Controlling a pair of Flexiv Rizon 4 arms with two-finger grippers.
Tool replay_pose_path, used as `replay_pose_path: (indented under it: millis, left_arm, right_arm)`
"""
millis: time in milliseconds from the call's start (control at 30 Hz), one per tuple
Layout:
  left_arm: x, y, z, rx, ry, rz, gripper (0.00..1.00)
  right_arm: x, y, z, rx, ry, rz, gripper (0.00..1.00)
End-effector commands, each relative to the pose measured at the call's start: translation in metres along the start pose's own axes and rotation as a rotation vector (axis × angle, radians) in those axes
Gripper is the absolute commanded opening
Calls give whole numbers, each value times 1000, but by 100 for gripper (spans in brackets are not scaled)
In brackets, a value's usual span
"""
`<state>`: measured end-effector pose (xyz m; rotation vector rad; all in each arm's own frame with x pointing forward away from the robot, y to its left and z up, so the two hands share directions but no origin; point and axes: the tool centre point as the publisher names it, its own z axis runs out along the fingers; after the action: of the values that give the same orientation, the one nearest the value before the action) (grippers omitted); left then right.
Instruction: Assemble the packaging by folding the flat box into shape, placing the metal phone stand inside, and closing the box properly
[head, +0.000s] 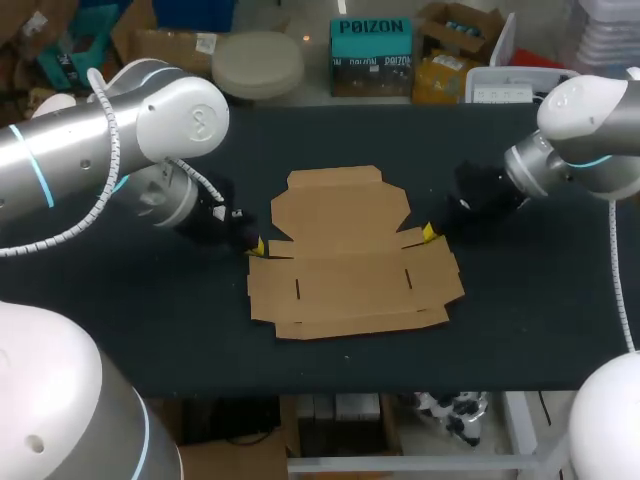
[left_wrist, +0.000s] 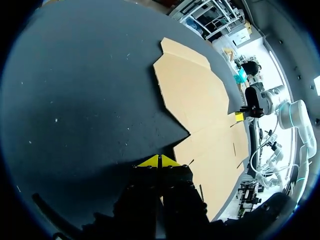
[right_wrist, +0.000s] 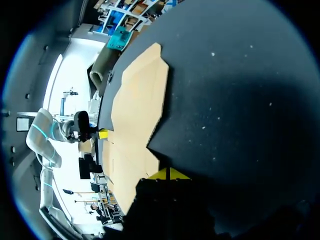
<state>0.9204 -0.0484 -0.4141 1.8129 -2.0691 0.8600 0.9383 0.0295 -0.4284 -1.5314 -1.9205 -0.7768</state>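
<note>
Black tabletop (head: 150, 330) holds 1 flat box (head: 350, 262); left gripper (head: 258, 246) and right gripper (head: 428, 232), fingers together, flank it.

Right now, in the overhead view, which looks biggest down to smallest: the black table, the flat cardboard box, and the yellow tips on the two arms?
1. black table
2. flat cardboard box
3. The left arm's tip and the right arm's tip look about alike, both tiny specks, so I would not rank one over the other.
</note>
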Motion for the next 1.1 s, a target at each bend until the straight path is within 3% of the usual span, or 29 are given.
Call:
replay_pose_path:
  millis: [33, 633, 1100]
  left_arm:
    - [-2, -4, 2, -15, 11, 1, 0]
    - [5, -8, 12, -39, 53, -20, 0]
    - [21, -9, 10, -30, 43, 0, 0]
  right_arm:
    - [-2, -1, 1, -2, 6, -2, 0]
    - [-1, 0, 2, -5, 14, 1, 0]
    - [13, -3, -1, -29, 5, -5, 0]
